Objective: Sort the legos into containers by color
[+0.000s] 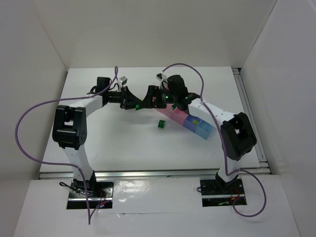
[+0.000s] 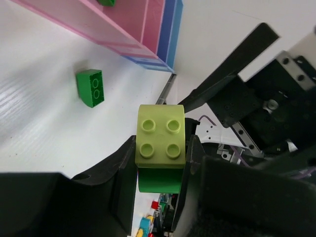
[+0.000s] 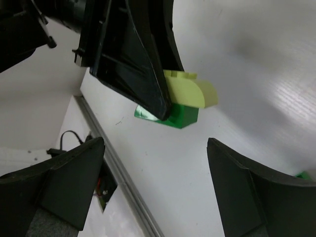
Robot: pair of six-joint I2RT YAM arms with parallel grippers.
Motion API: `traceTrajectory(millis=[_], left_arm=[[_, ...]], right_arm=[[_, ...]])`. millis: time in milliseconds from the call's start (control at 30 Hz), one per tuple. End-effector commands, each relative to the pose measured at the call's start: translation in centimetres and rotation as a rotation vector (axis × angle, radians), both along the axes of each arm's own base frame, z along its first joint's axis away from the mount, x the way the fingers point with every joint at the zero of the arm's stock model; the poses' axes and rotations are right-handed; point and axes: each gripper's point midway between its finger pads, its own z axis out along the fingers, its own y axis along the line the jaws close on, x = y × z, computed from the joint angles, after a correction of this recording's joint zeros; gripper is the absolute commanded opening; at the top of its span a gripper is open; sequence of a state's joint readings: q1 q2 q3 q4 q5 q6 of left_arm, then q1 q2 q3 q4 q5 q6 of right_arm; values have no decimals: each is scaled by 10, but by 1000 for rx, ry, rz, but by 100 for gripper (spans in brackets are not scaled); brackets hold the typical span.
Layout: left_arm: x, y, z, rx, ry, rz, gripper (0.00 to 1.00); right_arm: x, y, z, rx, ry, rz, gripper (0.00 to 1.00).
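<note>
My left gripper (image 2: 160, 163) is shut on a pale yellow-green lego (image 2: 161, 139) stacked on a dark green lego (image 2: 158, 180), held above the table. The right wrist view shows this pair (image 3: 190, 91) between the left gripper's dark fingers (image 3: 133, 54). My right gripper (image 3: 158, 182) is open and empty, close beside and facing the left one (image 1: 136, 104). A dark green lego (image 2: 90, 88) lies loose on the table (image 1: 161, 123). The containers (image 1: 190, 122), pink and blue, run diagonally at centre right; a yellow-green lego (image 1: 196, 122) lies in one, a green one (image 2: 106, 2) in a pink box.
The white table is walled at the back and both sides. A metal rail (image 1: 252, 113) runs along the right edge. Purple cables (image 1: 29, 118) loop from both arms. A green scrap shows at the right wrist view's edge (image 3: 306, 174).
</note>
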State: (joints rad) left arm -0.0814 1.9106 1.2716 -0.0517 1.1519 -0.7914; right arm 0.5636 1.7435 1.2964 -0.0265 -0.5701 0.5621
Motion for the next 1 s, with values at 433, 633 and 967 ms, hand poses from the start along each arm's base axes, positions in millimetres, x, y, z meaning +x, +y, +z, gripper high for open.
traceTrajectory(millis=[433, 633, 967], left_arm=[[-1, 10, 10, 116, -11, 70, 0], [-5, 11, 2, 131, 8, 73, 0], [-7, 10, 0, 121, 18, 57, 0]], right_arm=[[28, 28, -29, -323, -162, -66, 87], [25, 32, -35, -317, -169, -59, 78], [21, 43, -38, -265, -198, -27, 58]])
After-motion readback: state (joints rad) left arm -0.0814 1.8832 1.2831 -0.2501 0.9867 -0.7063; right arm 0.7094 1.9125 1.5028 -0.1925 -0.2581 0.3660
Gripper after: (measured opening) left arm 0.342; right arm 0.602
